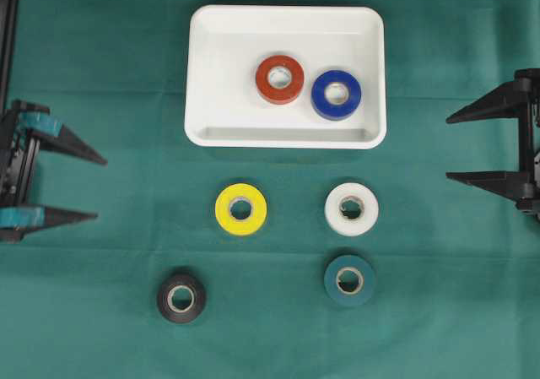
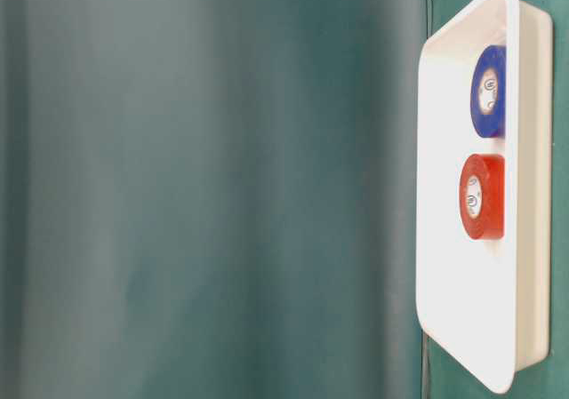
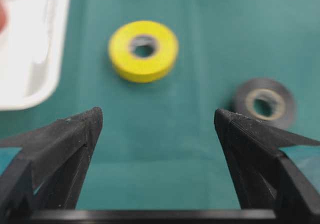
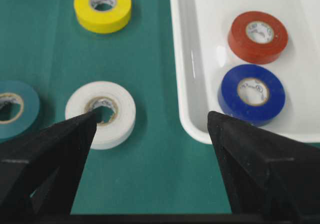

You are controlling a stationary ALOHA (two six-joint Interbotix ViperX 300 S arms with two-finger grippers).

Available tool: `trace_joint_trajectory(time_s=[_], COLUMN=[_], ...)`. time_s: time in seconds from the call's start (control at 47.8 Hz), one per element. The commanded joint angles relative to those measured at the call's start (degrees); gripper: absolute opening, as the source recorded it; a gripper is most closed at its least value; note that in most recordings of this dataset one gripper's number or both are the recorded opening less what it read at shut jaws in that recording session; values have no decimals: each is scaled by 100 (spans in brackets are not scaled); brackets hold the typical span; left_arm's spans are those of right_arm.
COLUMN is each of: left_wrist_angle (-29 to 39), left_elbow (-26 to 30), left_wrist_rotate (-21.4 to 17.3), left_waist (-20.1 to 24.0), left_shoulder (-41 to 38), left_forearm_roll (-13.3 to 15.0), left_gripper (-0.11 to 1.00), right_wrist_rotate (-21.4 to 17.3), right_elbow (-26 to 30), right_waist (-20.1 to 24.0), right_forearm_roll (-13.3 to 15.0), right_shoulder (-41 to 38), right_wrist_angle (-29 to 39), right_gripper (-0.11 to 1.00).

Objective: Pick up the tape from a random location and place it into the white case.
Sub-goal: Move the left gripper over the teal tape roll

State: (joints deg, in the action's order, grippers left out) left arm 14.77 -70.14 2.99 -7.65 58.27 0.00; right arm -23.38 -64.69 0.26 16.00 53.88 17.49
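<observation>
left gripper: jaws wide, holding nothing, at left edge | right gripper: jaws wide, holding nothing, at right edge | case: holds red tape, blue tape | on cloth: yellow tape, white tape, black tape, teal tape

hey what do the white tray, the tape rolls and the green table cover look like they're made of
White case: likely smooth moulded plastic; glossy, with soft reflections on its floor and rounded corners.
Tape rolls, e.g. the yellow one and the red one: probably vinyl tape, smooth with a slight sheen, wound on pale, cardboard-like cores.
Green cover: seemingly matte fabric, with faint creases and no glare.
</observation>
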Motion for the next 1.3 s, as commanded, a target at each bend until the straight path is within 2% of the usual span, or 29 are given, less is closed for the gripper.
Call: trace_joint_trajectory(time_s=[0.0,0.167,0.376,0.565,0.711,0.941,1.276], left_wrist_angle=[-88,-88,-193,-888,-1327,-1591,-1670], left_elbow=[114,105,114,193,422,1213,2813], left_wrist_rotate=[44,114,123,70,62,9,-229], left_waist=[-325,-738,-738,-738,-738,-738,-738], left_shoulder=[-35,-62,-211,-580,-1195,-2347,-4017], left_forearm_roll=[9,9,9,0,-9,-26,-26], left_gripper=[97,97,97,97,97,97,97], right_wrist_rotate=[-9,-18,-26,-26,-18,9,18], right_elbow=[97,114,158,176,176,176,167], right_waist=[-9,0,-9,-9,-9,-9,-9], right_forearm_roll=[9,9,0,0,9,9,9], right_shoulder=[-18,-18,-18,-35,-35,-35,-62], right_wrist_angle=[-53,-53,-53,-53,-53,-44,-35], right_gripper=[88,88,88,88,88,88,88])
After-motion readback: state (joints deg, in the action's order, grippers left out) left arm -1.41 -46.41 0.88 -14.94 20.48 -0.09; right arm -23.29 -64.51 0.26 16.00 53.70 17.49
